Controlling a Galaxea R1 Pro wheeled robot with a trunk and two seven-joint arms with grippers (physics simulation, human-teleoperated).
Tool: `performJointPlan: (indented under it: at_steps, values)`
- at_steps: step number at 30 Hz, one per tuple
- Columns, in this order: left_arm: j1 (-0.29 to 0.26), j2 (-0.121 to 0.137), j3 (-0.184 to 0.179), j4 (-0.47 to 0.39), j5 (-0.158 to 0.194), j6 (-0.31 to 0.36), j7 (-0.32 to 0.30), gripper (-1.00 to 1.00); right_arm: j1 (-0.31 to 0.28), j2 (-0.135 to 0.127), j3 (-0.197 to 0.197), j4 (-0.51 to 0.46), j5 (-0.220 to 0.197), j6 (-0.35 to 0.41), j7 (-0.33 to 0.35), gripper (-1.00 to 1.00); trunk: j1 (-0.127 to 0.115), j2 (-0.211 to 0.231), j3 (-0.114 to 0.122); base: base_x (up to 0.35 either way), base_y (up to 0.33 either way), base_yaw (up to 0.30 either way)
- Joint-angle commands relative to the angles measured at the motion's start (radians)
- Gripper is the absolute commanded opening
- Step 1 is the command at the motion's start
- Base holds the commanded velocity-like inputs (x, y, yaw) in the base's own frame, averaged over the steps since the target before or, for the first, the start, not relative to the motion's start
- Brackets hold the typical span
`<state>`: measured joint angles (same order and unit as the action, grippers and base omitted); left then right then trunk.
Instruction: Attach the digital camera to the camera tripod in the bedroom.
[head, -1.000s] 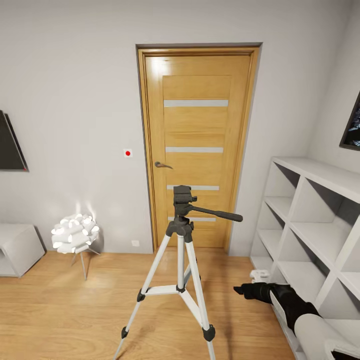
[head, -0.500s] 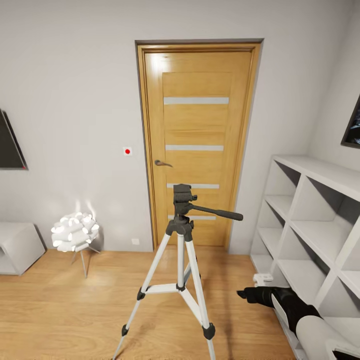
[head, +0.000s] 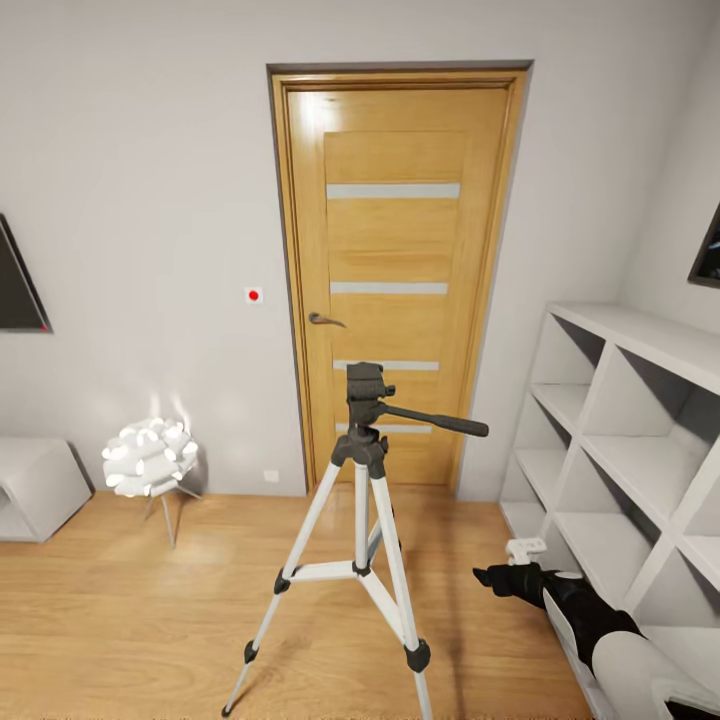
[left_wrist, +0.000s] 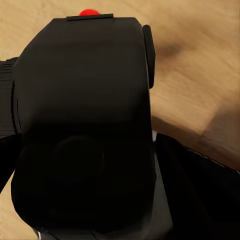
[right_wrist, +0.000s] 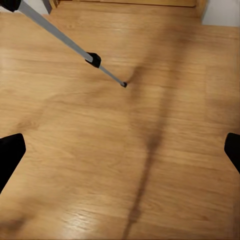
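The digital camera (left_wrist: 82, 130) sits right up against your left wrist lens, a black boxy body with a small red dot at its far edge, light wood floor beyond it. Dark gripper parts flank it on both sides, so your left gripper appears clamped on it, though the fingertips themselves are hidden behind the body.

Your right gripper (right_wrist: 120, 150) is spread wide, one black fingertip (right_wrist: 9, 152) at each side of that wrist view with bare floor between them; it holds nothing and touches nothing. In the head view the right gripper (head: 505, 579) hangs low, just beside the bottom of the white cube shelves (head: 640, 440).

The camera tripod (head: 362, 520) stands upright on the floor in front of the wooden door (head: 392, 280), legs splayed, its bare grey head at the top with the pan handle (head: 435, 421) pointing toward the shelves. One thin leg tip crosses the right wrist view.

Around it: a white petal-shaped floor lamp (head: 150, 458) glows near the wall, a low white unit (head: 35, 485) lies beyond it, and a small wall plate with a red dot (head: 254, 295) sits beside the door frame. No writing is legible
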<state>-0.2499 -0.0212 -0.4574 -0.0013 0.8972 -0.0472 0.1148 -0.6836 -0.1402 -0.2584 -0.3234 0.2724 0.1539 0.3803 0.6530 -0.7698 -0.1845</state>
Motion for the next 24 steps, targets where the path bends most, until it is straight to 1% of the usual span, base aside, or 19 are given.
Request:
performJointPlan:
  at_steps: [1,24]
  values:
    - [0.000,0.000,-0.009,0.000,0.005,-0.002,0.005,-1.00,-0.001,0.001,-0.009,-0.002,0.009,0.005,0.007,1.00,0.000,-0.001,-0.003,0.000,0.000,0.000]
    - [0.000,0.000,-0.009,0.000,0.005,-0.003,0.005,-1.00,-0.001,-0.001,-0.007,0.000,0.009,0.001,0.006,1.00,0.000,-0.001,-0.040,0.000,0.000,0.000]
